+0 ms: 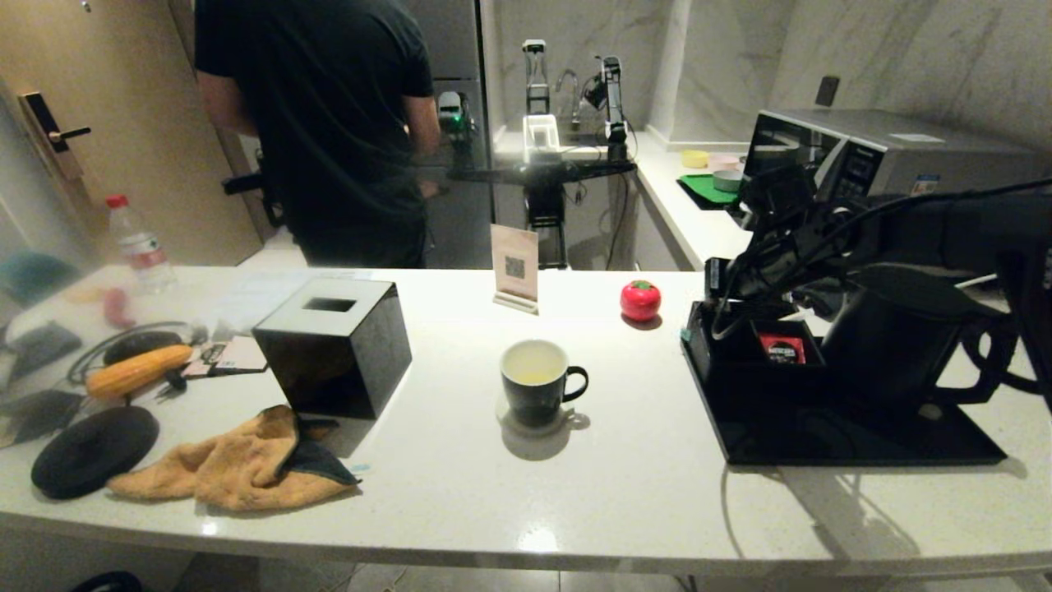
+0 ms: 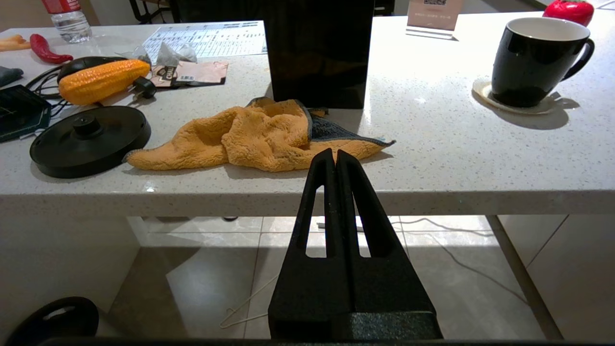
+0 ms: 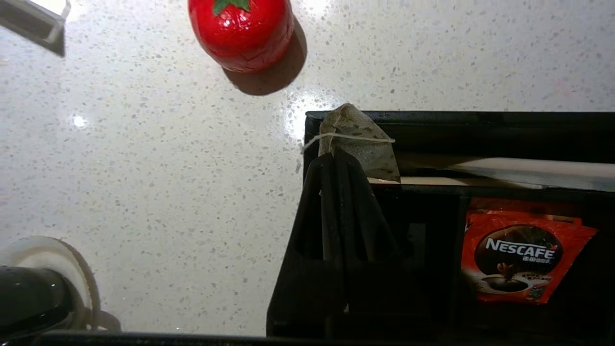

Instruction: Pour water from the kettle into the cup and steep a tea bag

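Observation:
The black cup (image 1: 534, 385) stands on a white coaster at mid-counter, and the pale yellowish water (image 1: 532, 364) fills it partway. To its right the big black kettle (image 1: 900, 333) sits on a black tray (image 1: 855, 440). My right gripper (image 3: 336, 154) is over the tray's far-left corner, shut on the small grey-green tea bag (image 3: 365, 137), whose white string crosses it. The cup's edge (image 3: 29, 298) shows in that same view. My left gripper (image 2: 335, 154) is shut and empty, parked in front of the counter's front edge.
A red sachet (image 3: 523, 250) lies in the tray's compartment. A red tomato-shaped thing (image 1: 640, 300) sits behind the cup. To the left are a black tissue box (image 1: 333, 345), an orange cloth (image 1: 238, 464), a round kettle base (image 1: 94, 450) and a corn cob (image 1: 136, 370). A person stands behind the counter.

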